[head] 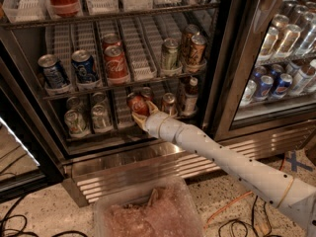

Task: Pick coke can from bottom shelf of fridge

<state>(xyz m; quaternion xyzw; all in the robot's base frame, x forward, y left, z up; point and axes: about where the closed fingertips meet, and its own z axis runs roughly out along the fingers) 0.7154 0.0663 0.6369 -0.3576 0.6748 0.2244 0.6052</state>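
The fridge (232, 58) stands open with its racks in view. On the bottom shelf (121, 113), the coke can (139, 105) is red with white script and leans a little to the left. My gripper (142, 113) sits at the end of the white arm that reaches in from the lower right. Its cream fingers (136, 118) are opening around the lower part of the can. The can's base is hidden by the fingers.
The bottom shelf also holds silver-green cans (76, 122), a brownish-red can (169, 102) and a dark bottle (190, 95). The rack above holds Pepsi cans (84, 65) and two Coke cans (116, 63). A ribbed steel base panel (148, 167), a clear plastic bin (148, 211) and floor cables (29, 226) lie below.
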